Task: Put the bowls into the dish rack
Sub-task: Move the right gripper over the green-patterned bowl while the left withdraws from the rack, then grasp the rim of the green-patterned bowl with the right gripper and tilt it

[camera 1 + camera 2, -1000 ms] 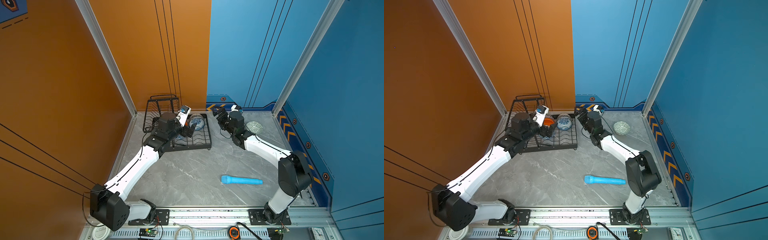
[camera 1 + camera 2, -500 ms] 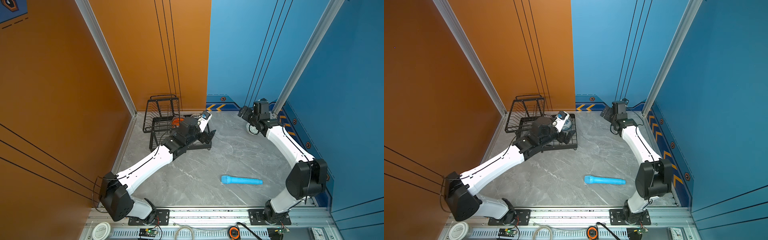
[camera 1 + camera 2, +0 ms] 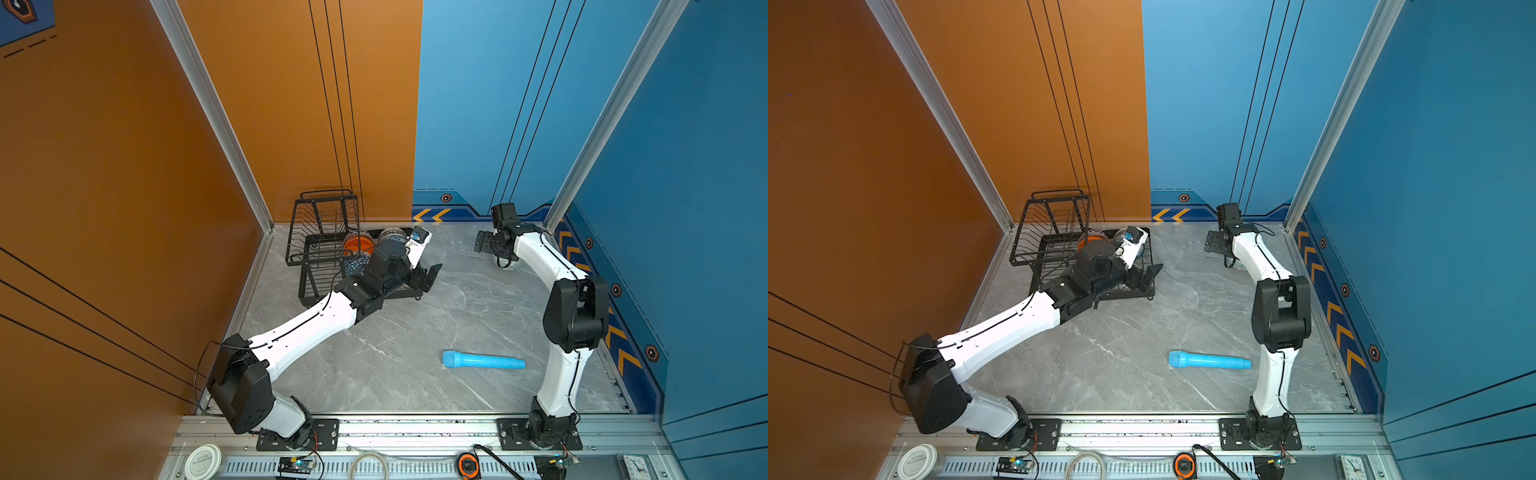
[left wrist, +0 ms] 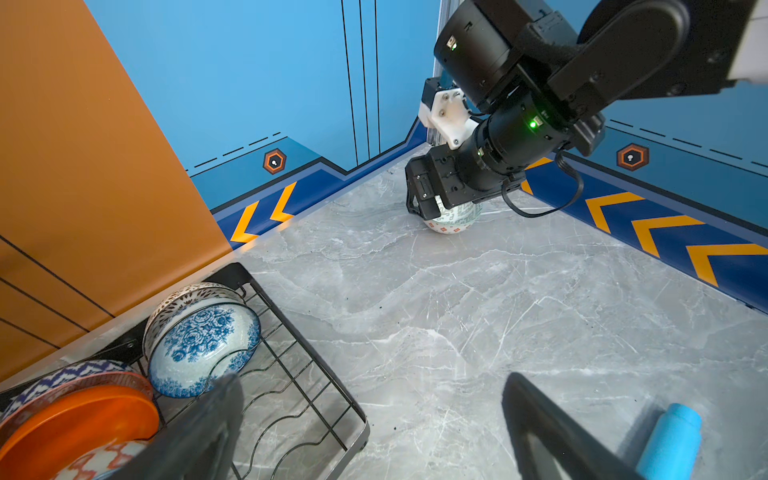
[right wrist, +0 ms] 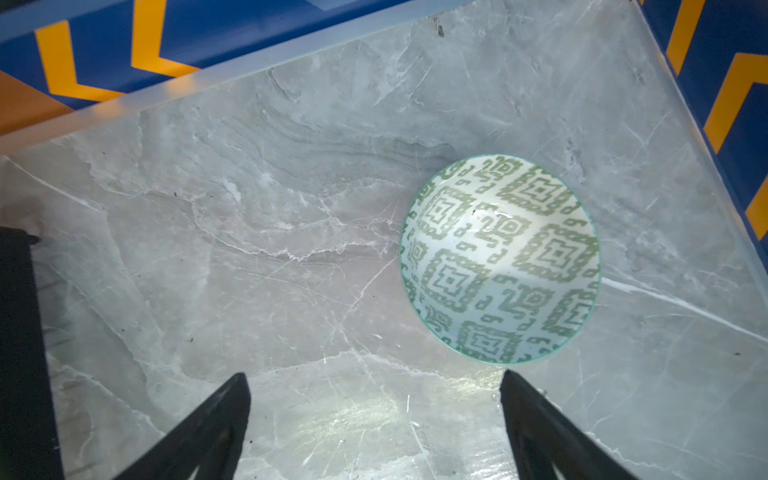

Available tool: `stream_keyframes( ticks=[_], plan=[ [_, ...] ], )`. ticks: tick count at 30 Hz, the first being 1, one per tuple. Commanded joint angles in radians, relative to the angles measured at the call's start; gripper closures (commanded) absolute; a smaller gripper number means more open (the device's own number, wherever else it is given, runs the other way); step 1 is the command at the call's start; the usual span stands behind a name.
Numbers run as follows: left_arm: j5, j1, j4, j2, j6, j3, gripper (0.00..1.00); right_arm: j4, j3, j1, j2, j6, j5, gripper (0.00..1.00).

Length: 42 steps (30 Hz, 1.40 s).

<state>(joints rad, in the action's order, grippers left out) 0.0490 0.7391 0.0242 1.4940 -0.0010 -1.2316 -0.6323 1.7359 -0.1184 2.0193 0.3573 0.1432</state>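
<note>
The open right claw (image 5: 372, 375) is hovering over the pale green patterned bowl (image 5: 500, 257), while the left claw (image 4: 372, 377) is gaping empty beside the dish rack (image 4: 328, 375).

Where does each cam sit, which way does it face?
Top views: high at front, looking down on the whole table; both arms, rack, blue cylinder.
Left wrist: by the rack, facing the far corner; open left tool, right arm.
Right wrist: looking down at the green bowl; open right tool.
Shared: green bowl in both wrist views.
</note>
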Motion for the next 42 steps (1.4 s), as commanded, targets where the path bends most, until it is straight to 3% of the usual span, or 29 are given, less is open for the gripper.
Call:
stream_keyframes(
  ticks=[1,7,11,17,28,37,40,42],
  plan=[
    [-0.027,-0.019,0.059,0.023,-0.024,-0.002,0.02,-0.079,0.055,0.018,0.048,-0.060,0.050,0.10],
    [-0.068,-0.041,0.092,0.083,-0.071,-0.033,0.02,-0.113,0.134,0.032,0.158,-0.106,0.084,0.17],
    [-0.078,-0.038,0.100,0.126,-0.082,-0.060,0.02,-0.122,0.151,0.062,0.195,-0.100,0.013,0.26],
    [-0.080,-0.024,0.099,0.167,-0.084,-0.078,0.02,-0.122,0.158,0.071,0.222,-0.117,0.000,0.37],
    [-0.060,-0.008,0.108,0.154,-0.095,-0.051,0.02,-0.141,0.171,0.054,0.263,-0.174,0.062,0.53],
    [-0.032,0.015,0.107,0.105,-0.097,-0.003,0.02,-0.152,0.154,0.026,0.222,-0.198,0.076,0.91],
    [-0.027,0.019,0.107,0.083,-0.106,0.015,0.02,-0.154,0.141,0.002,0.182,-0.198,0.076,1.00],
    [-0.025,0.022,0.107,0.066,-0.114,0.028,0.02,-0.162,0.131,-0.018,0.151,-0.197,0.090,1.00]
  ],
)
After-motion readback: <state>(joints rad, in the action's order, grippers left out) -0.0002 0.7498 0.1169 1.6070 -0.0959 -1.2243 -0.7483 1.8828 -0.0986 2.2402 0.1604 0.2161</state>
